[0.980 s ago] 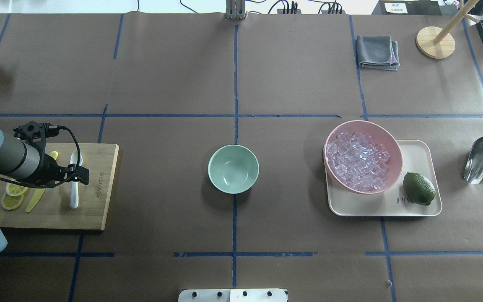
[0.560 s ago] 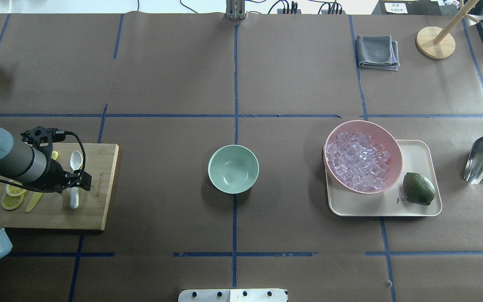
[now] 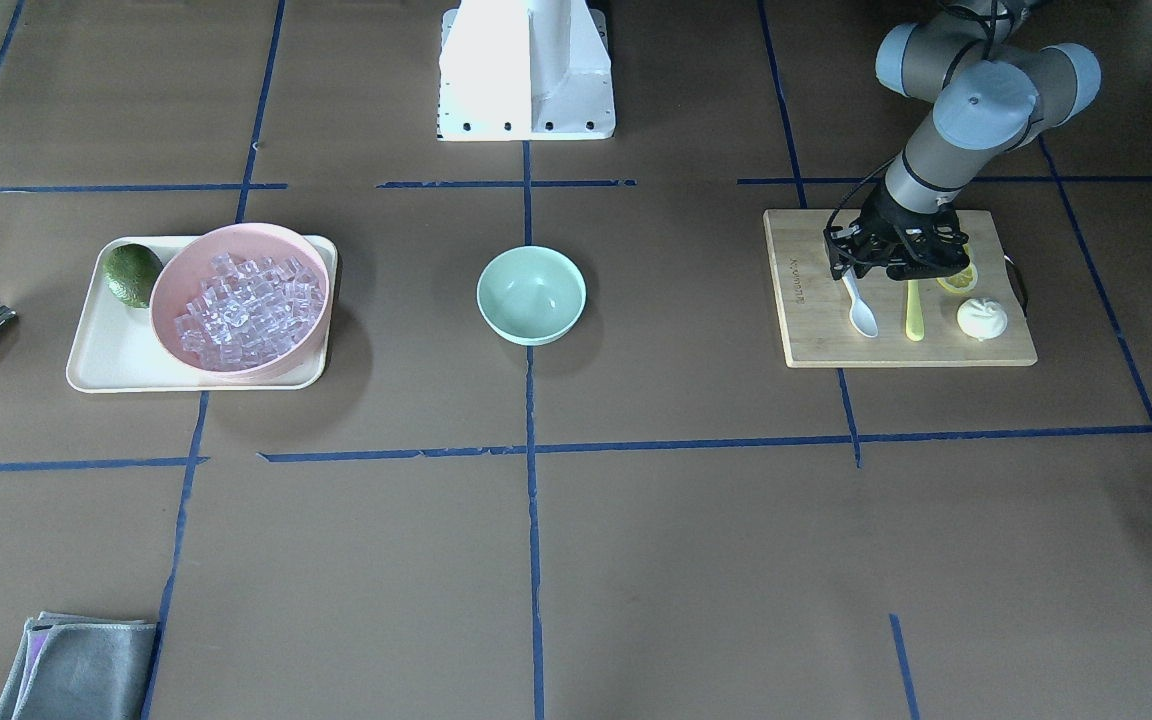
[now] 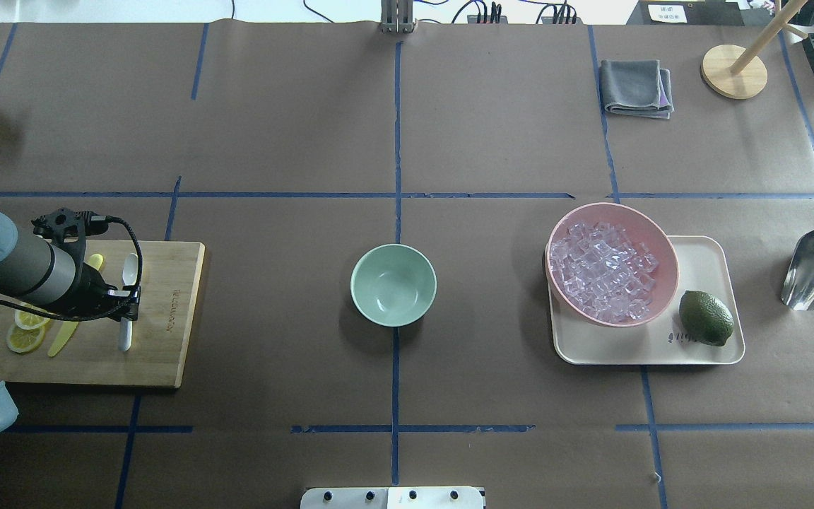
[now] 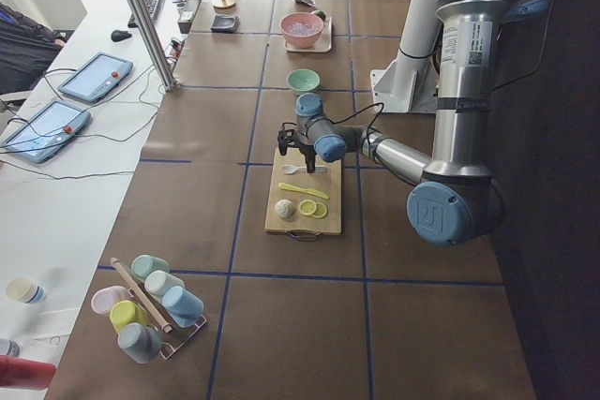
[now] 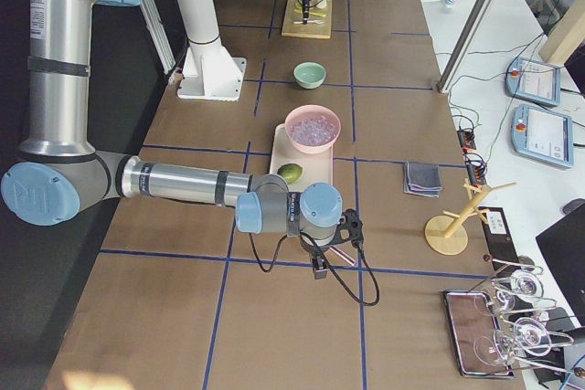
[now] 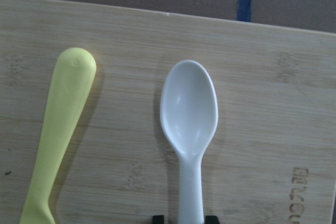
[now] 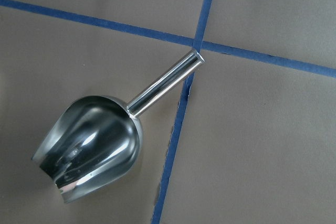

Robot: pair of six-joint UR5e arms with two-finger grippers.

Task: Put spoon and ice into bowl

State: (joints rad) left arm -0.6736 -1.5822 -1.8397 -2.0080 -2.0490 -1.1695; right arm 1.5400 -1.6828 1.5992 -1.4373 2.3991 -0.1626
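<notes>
The white spoon [image 4: 129,268] lies on the wooden cutting board [image 4: 167,353] at the left, scoop towards the far side. My left gripper [image 4: 128,302] is low over the spoon's handle. In the left wrist view the spoon [image 7: 189,108] runs down between the two fingertips [image 7: 158,219], which stand on either side of the handle with a small gap, and the gripper is closing. The mint-green bowl [image 4: 393,284] stands empty at the table's middle. The ice [image 4: 601,272] fills the pink bowl [image 4: 665,244]. My right gripper [image 6: 318,271] hovers over a metal scoop [image 8: 89,145]; I cannot tell its state.
A yellow-green knife [image 4: 61,339], lemon slices [image 4: 24,332] and a white bun [image 3: 982,318] share the cutting board. The pink bowl and an avocado [image 4: 706,318] sit on a cream tray [image 4: 704,254]. A grey cloth [image 4: 636,87] and a wooden stand [image 4: 734,71] are at the far right.
My left gripper has moved in and down over the spoon's handle. The cutting board has shifted a little to the right. The right side is unchanged.
</notes>
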